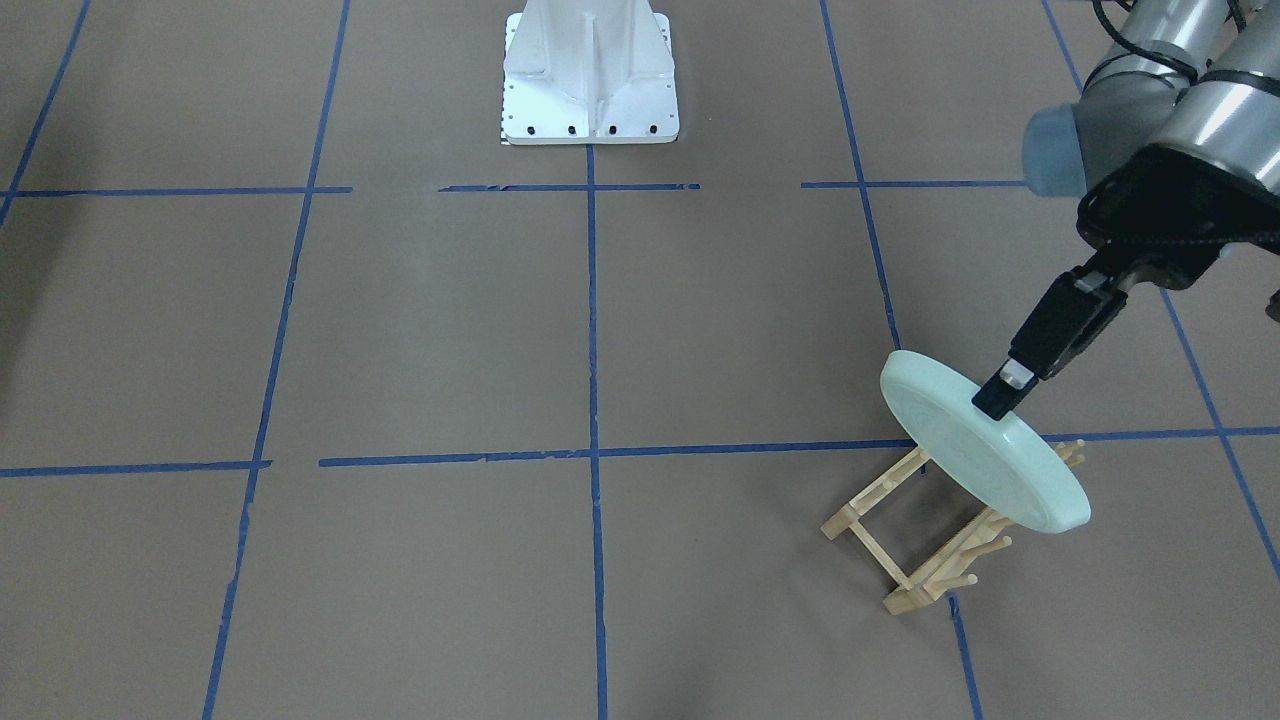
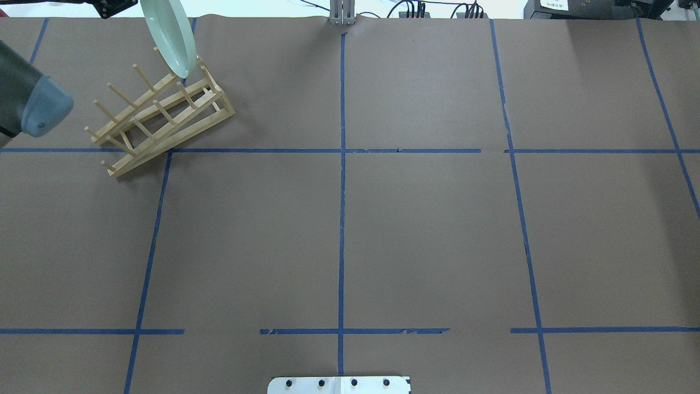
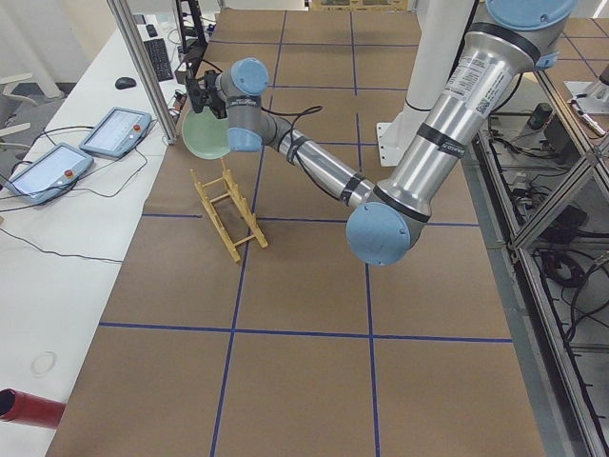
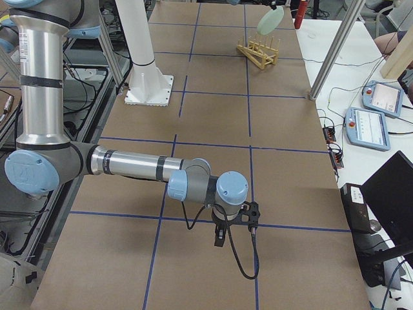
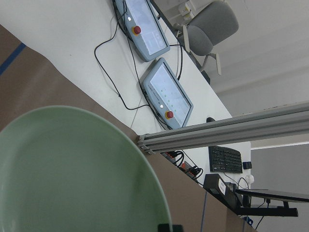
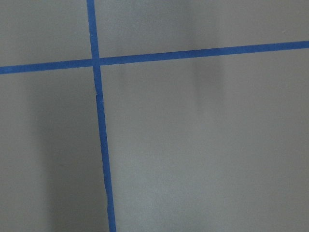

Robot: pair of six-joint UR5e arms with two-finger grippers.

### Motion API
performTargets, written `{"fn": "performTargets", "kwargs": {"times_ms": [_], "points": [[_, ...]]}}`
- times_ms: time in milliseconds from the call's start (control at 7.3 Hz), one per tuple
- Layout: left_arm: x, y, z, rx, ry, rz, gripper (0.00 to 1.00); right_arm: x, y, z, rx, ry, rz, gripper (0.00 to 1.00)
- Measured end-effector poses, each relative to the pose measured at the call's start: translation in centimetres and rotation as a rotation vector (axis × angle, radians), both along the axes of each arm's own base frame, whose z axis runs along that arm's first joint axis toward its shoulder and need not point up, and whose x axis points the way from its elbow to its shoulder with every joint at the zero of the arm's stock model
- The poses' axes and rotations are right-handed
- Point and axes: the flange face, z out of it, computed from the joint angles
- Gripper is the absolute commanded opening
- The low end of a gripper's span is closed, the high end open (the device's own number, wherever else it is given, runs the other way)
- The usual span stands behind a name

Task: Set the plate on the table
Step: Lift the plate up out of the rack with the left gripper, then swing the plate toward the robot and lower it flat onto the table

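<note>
Nearest to the camera at the table's right end, the right arm reaches out low and almost level. Its silver forearm ends in pale blue-capped wrist joints, and the right gripper (image 4: 219, 237) points straight down, well above the table (image 4: 213, 116). From this side I cannot tell whether its fingers are apart or together. The wrist camera there shows only matte brown paper crossed by two blue tape lines.

Further along stands the white metal robot base (image 4: 150, 87), a flared pedestal on a bolted square foot.

At the far end sits the wooden rack (image 1: 915, 545), two pale rails joined by crossbars with thin round pegs standing up, set at a slant to the tape grid. The plate (image 1: 975, 455) hangs in the air close above the rack's outer end, tilted steeply on edge and off the table. It is round, pale mint green and glossy, with a shallow raised rim. Whether its low edge touches the pegs I cannot tell.

The left gripper (image 1: 1000, 398) comes down at a slant from the robot's side and pinches the plate's upper rim between its black fingers, closed on it. Behind it the left arm's black wrist and silver forearm rise away. From that wrist, the plate's smooth green face fills the lower left of the view.
</note>
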Motion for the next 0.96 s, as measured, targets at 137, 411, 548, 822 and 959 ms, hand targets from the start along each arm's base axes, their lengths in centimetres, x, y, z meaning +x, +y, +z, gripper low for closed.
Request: {"fn": "performTargets", "kwargs": {"times_ms": [137,411,548,822,959], "points": [[1.1,1.3,-2.3,-0.077,-0.005,0.013,0.0,0.0,0.0,0.0,0.001,0.0,0.0,1.0],[9.7,3.8,-6.6,-0.252,-0.132,0.066,0.0,0.0,0.0,-0.1,0.001,0.0,0.0,1.0],[14.4,4.9,-8.4,-0.32,-0.268,0.106,0.0,0.0,0.0,-0.1,0.001,0.0,0.0,1.0],[24.3,7.9,-7.7,-0.435,-0.559,0.266,0.0,0.0,0.0,-0.1,0.001,0.0,0.0,1.0],[29.8,9.2,-5.4,-0.491,-0.672,0.344,0.0,0.0,0.0,-0.1,0.001,0.0,0.0,1.0]]}}
